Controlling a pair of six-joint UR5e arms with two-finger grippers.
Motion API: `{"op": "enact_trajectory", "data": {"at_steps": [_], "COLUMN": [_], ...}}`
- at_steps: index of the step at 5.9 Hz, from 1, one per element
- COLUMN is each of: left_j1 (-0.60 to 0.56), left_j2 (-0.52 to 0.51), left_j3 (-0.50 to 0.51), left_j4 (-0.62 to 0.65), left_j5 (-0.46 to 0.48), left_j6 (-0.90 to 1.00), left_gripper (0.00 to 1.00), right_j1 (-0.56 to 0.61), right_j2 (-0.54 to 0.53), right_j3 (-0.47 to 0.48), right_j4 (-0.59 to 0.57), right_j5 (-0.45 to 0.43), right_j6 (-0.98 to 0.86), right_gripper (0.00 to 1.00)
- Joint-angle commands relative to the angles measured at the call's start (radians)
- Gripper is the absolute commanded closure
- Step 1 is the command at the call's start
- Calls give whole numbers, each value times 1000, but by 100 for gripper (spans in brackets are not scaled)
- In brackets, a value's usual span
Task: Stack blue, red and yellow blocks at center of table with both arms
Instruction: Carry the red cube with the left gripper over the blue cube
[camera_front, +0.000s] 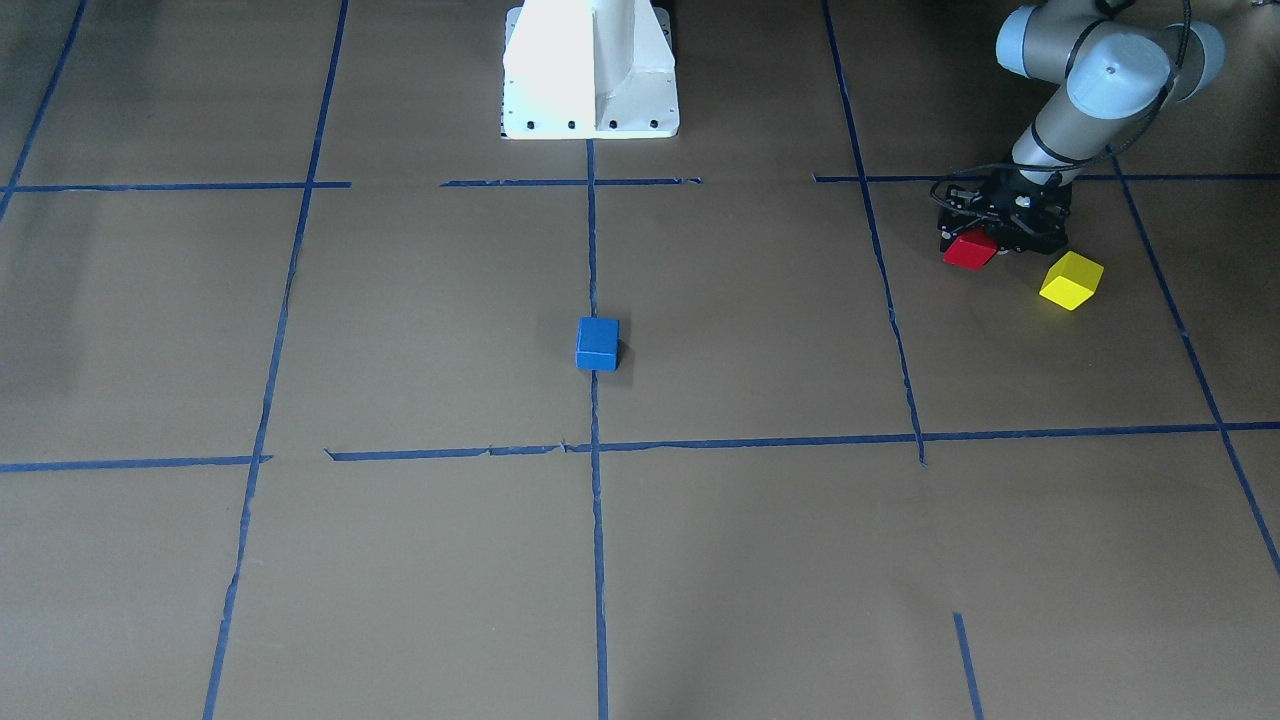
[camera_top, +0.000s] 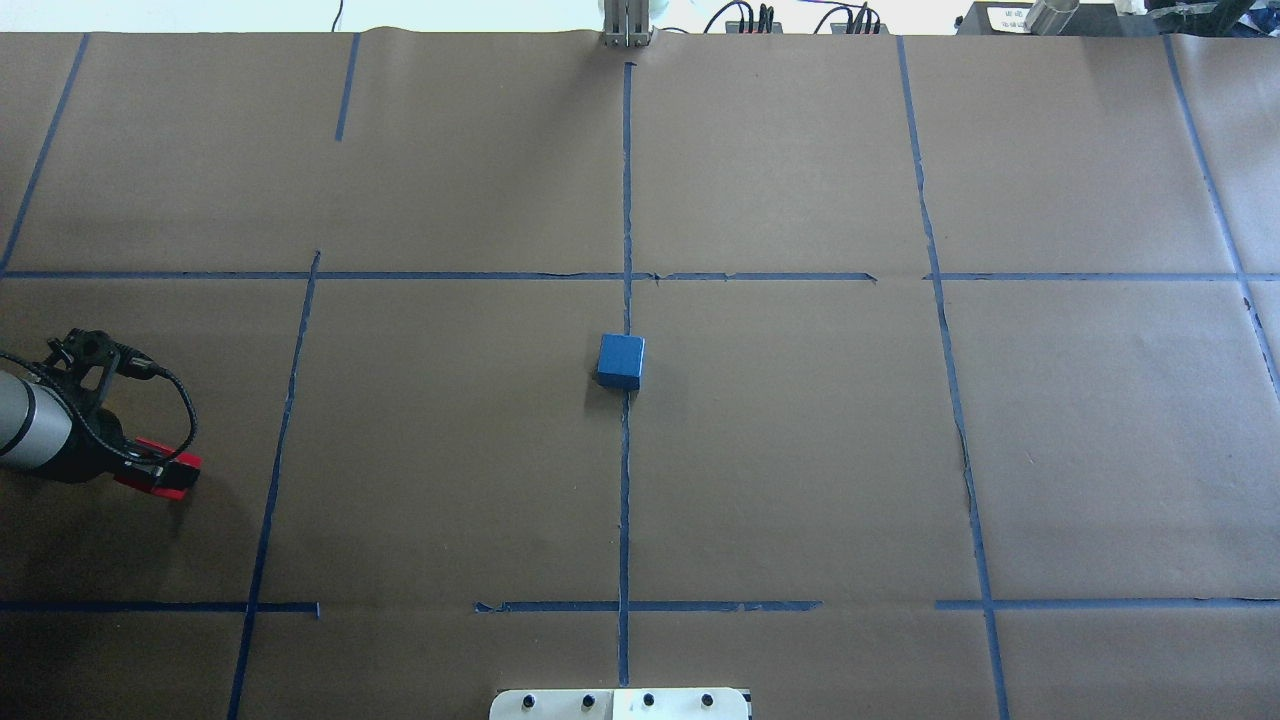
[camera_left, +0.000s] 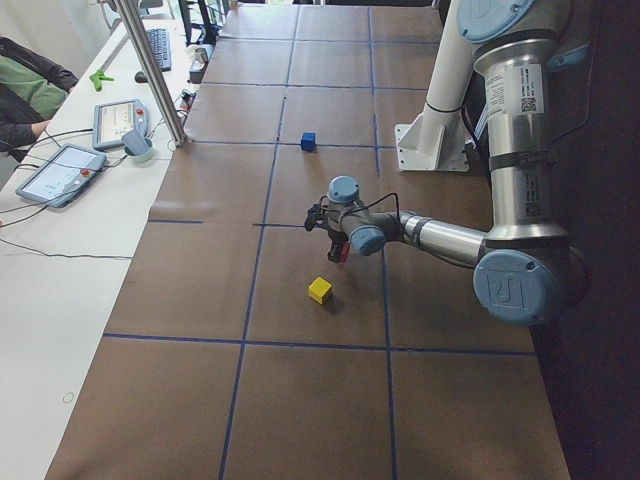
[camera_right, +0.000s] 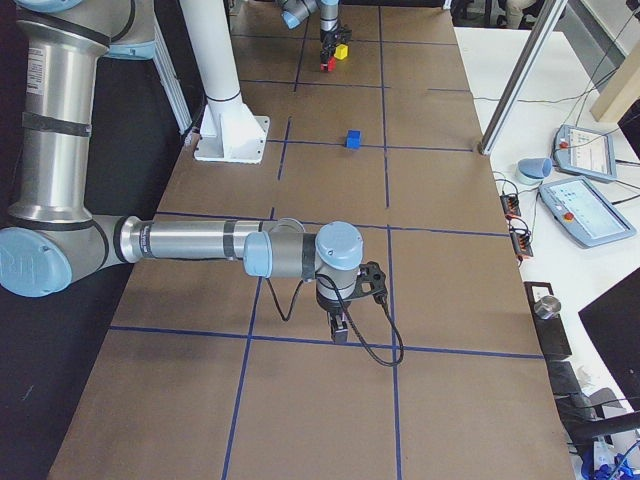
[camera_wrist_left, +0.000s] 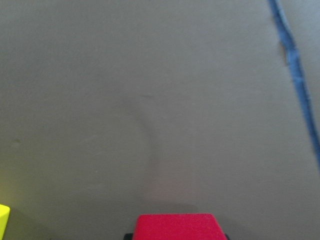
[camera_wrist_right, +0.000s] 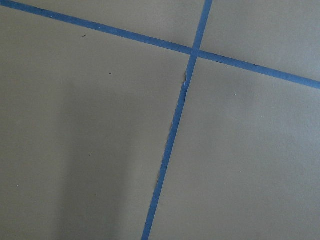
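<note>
Jaws of the left gripper (camera_front: 978, 243) appear clamped on the red block (camera_front: 969, 252), upper right of the front-facing view; the yellow block (camera_front: 1071, 280) lies near it, apart. Blue block (camera_front: 597, 343) sits at frame centre on the tape line (camera_front: 592, 250). Right gripper (camera_right: 340, 328) jaws: cannot tell. Blocks judged light, rigid, smooth-faced; hold across opposite flat sides, mid-height, to set down square.

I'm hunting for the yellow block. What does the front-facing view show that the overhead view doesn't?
Only front-facing: the yellow block, beside the left gripper. Only overhead: a metal post at the far edge. Both: the blue block at center, the red block at that gripper, and the robot base.
</note>
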Motion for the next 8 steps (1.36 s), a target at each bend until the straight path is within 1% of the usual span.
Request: {"op": "enact_trajectory", "data": {"at_steps": [1,2,3,4,5,6,7,8], "left_j1": [3,5,22,80,92,106,108,125], "left_j2": [-110,-304,-538,-703,-886,-1001,-1091,-1117], "left_j3": [-68,-67,-52,32,188,297,400,445], "left_j4": [143,374,657,743,741,732,726,713], "left_j5": [1,1,2,17,39,53,65,67], "left_j6": [-100,-103,-105,-179,-261,-263,-252,-254], "left_gripper": [95,95,95,95,95,95,95,95], "right_j1": [0,0,0,0,0,0,0,0], "right_j2": [0,0,0,0,0,0,0,0], "right_j3": [0,0,0,0,0,0,0,-2], "right_j4": [0,0,0,0,0,0,0,0], "right_j5": [0,0,0,0,0,0,0,0], "right_j6": [0,0,0,0,0,0,0,0], "right_gripper": [0,0,0,0,0,0,0,0]}}
